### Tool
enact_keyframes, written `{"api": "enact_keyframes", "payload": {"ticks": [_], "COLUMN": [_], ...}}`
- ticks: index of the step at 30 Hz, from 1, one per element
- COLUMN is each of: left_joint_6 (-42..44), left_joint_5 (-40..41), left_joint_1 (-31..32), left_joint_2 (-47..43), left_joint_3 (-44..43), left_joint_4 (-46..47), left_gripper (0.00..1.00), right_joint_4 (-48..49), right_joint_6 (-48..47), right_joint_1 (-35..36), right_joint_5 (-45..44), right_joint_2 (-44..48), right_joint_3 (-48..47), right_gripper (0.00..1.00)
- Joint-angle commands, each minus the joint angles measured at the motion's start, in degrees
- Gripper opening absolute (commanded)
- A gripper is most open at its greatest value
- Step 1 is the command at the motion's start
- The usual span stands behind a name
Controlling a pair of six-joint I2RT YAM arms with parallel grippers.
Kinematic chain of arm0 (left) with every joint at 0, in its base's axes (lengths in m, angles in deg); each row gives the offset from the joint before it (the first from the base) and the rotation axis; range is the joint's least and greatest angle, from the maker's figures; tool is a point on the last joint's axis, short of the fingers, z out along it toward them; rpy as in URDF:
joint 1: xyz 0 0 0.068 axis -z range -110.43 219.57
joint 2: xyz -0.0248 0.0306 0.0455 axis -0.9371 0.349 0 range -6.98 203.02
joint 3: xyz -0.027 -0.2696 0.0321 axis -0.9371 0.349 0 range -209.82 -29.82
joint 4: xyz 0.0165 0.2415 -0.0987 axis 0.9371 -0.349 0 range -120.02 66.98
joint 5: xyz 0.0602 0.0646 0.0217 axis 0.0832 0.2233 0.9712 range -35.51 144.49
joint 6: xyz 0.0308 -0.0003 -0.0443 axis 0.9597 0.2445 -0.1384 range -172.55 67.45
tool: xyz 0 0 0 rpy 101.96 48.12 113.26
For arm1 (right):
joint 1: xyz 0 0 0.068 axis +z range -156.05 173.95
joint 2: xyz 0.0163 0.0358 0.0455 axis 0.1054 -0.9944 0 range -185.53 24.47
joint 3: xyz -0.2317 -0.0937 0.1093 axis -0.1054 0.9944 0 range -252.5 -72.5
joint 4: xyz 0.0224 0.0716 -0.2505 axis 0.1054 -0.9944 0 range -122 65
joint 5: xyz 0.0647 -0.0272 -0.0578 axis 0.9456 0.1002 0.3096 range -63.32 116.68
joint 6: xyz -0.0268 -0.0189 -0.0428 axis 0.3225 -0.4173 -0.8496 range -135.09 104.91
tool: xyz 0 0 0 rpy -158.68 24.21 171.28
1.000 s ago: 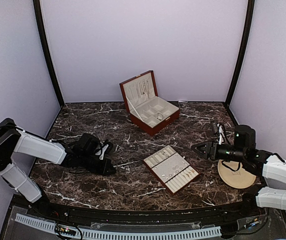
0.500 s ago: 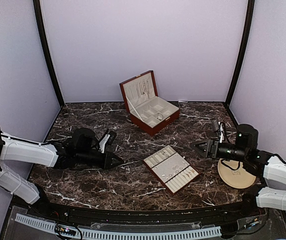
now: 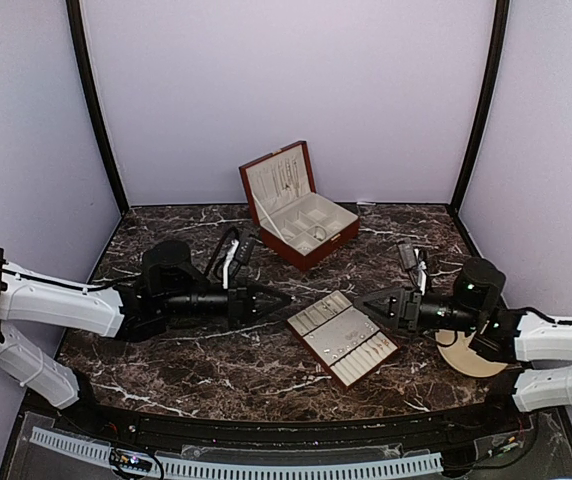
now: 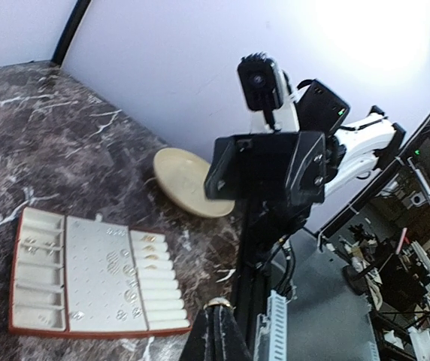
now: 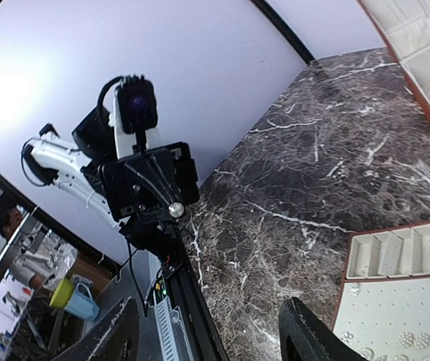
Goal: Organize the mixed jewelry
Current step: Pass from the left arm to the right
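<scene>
Top external view: both arms have swung in toward the tray (image 3: 343, 339), where the jewelry (image 3: 354, 346) lies in its slots.
From above, the left gripper (image 3: 274, 297) has left the table's left side and points at the tray's far corner; the right gripper (image 3: 371, 300) has moved in from the tray's right side, so a handover from the left gripper to the right one looks near. Left wrist view: its fingers (image 4: 215, 338) are pressed together, with a pale speck at the tip too small to name. Right wrist view: the right gripper stands spread, holding nothing.
</scene>
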Motion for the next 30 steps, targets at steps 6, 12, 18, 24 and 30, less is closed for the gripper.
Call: {"api": "enact_keyframes", "payload": {"ticks": [6,12,18,24,30], "left_joint_6": [-7.2,-10.7,-11.4,-11.8,-11.8], "left_joint_5": [-6.6,-8.6,-8.1,-7.8,-7.2], "left_joint_1": [3.1,4.8,5.5,5.6,5.6], "left_joint_2": [2.1,2.6,1.7,1.5,0.9], "left_joint_3": [-3.9,-3.7,-3.3,-2.9,-2.4], "left_joint_4": [8.0,9.5,9.1,9.5,9.6], "left_gripper": [0.00,0.00,0.00,0.00,0.00], "right_joint_4": [7.9,11.3,9.8,10.5,11.9], "right_joint_6": [-7.5,-8.4,-10.3,-9.7,-8.9], "right_joint_1": [8.5,10.9,13.1,13.8,13.9], "right_joint_5": [1.2,5.0,5.5,5.4,4.6], "right_joint_2": [-6.8,-12.7,-15.1,-16.3,-17.0], "right_joint_3": [-8.4,-11.9,-14.4,-14.2,-13.5], "right_gripper": [0.59,0.55,0.51,0.42,0.37]}}
